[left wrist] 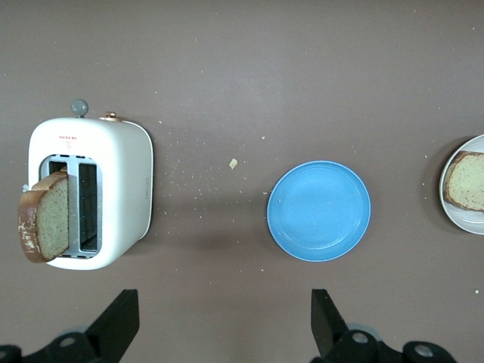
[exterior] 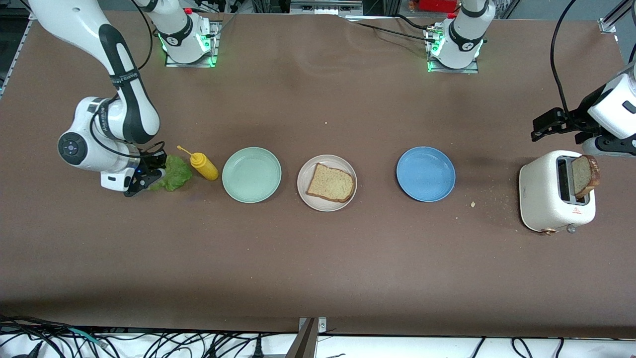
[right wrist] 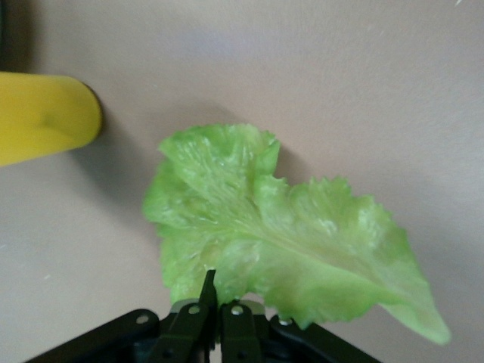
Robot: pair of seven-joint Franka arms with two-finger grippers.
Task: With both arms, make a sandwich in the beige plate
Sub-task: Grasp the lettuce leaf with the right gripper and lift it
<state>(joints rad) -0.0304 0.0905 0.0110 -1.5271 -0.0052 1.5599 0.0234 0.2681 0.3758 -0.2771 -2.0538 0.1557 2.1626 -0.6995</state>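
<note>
The beige plate (exterior: 325, 160) sits mid-table with one bread slice (exterior: 330, 182) lying flat in it; its edge also shows in the left wrist view (left wrist: 461, 221). A second bread slice (exterior: 585, 175) (left wrist: 45, 215) stands up out of a slot of the white toaster (exterior: 546, 191) (left wrist: 121, 181). The green lettuce leaf (exterior: 174, 173) (right wrist: 280, 242) is held at the right arm's end. My right gripper (exterior: 149, 181) (right wrist: 214, 291) is a little above the table, shut on the leaf's edge. My left gripper (exterior: 537, 128) (left wrist: 223, 295) hangs open and empty above the table beside the toaster.
A yellow mustard bottle (exterior: 202, 165) (right wrist: 41, 117) lies beside the lettuce. The mint-green plate (exterior: 251, 174) and the blue plate (exterior: 426, 173) (left wrist: 319, 210) flank the beige plate, both without food. Crumbs (exterior: 473, 204) lie between the blue plate and the toaster.
</note>
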